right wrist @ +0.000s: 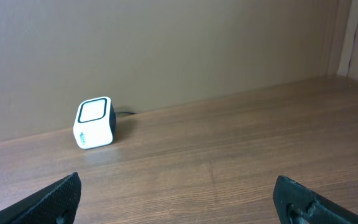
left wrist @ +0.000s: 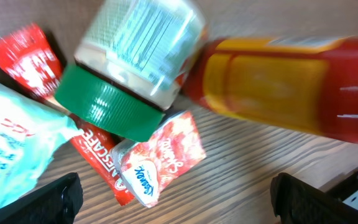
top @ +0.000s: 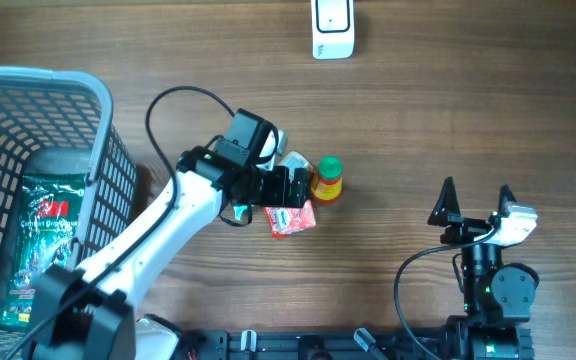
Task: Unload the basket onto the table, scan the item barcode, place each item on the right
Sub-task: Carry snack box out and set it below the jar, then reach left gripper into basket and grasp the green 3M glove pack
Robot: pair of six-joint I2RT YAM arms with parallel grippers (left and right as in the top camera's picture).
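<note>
A heap of small items lies mid-table. In the left wrist view, a clear jar (left wrist: 138,43) with a green lid and a barcode label lies on its side. Next to it is a blurred yellow-and-red bottle (left wrist: 278,87), with red packets (left wrist: 98,158), a red-and-white sachet (left wrist: 160,158) and a pale blue packet (left wrist: 11,143). My left gripper (left wrist: 179,205) (top: 293,187) hovers over the heap, open, nothing between its fingers. From overhead I see the bottle (top: 327,185) and red packets (top: 290,218). The white barcode scanner (top: 332,28) (right wrist: 94,122) stands at the far edge. My right gripper (top: 476,200) (right wrist: 179,199) is open and empty at the near right.
A grey mesh basket (top: 98,150) stands at the left, holding a green packet (top: 38,240). The left arm's cable (top: 173,100) loops above the arm. A wall rises behind the scanner in the right wrist view.
</note>
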